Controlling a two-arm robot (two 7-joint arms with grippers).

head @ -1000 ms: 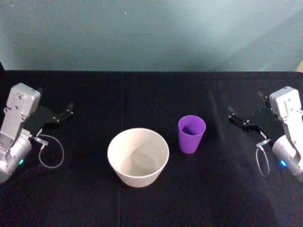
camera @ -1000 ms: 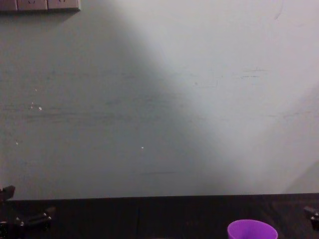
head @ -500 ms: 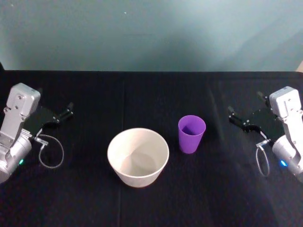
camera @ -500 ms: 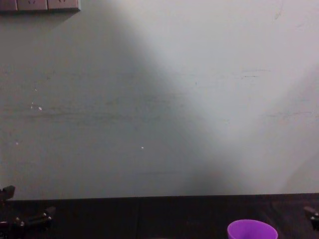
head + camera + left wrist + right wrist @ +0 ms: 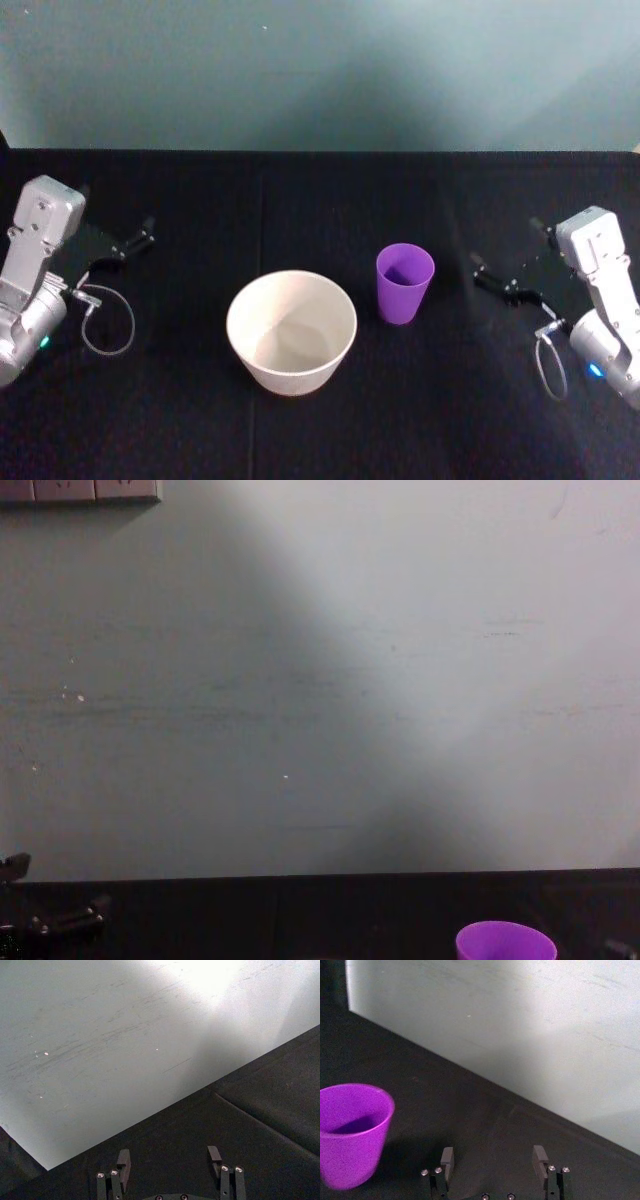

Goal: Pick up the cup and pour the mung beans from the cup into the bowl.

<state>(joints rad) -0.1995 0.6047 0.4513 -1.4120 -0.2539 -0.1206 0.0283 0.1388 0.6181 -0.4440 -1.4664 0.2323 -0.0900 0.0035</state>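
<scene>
While the cup [image 5: 405, 283] stands upright on the table [image 5: 300, 200], just right of the bowl [image 5: 295, 375] and not touching it:
Right gripper [image 5: 492, 1157]: fingers spread, empty, off to the cup's right.
Left gripper [image 5: 169, 1157]: spread, parked at far left.
Risk 1: an off-centre closing tips the light cup.
Risk 2: a hasty tilt scatters beans past the rim.
Contents: possibly beans; the interior is too dim to confirm.

I see silver-grey casings on my left arm [image 5: 35, 270] and right arm [image 5: 605, 300], black screw-studded jaws, and looped grey cables [image 5: 131, 322].
</scene>
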